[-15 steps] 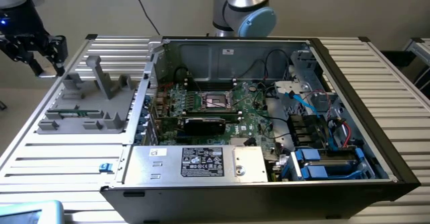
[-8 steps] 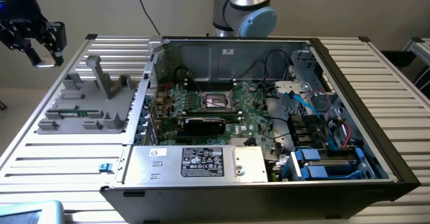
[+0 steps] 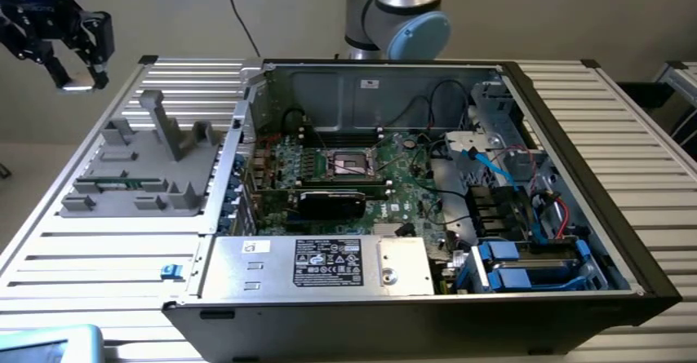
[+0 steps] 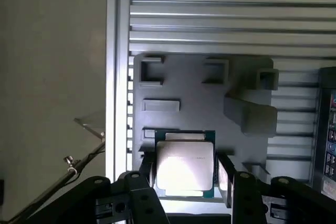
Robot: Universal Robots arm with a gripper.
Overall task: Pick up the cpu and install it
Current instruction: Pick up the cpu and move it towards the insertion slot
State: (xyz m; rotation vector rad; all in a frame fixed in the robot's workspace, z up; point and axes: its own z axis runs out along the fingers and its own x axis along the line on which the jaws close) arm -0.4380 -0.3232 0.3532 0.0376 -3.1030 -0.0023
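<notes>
Cpu [image 4: 185,163], shiny top showing, is pinched by its edges between the gripper's [image 4: 186,176] two fingers. Both hang above the grey holder tray [image 3: 136,171], clear of it.

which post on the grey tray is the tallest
The slanted post near the tray's far edge in the exterior view; it stands well above all the others.

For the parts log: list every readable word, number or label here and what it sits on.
Nothing can be read.
Black label on the silver power supply box: white print, too small.
cpu lid, held in the claw: markings lost in glare.
Coloured sticker on the dark case: blurred.
</notes>
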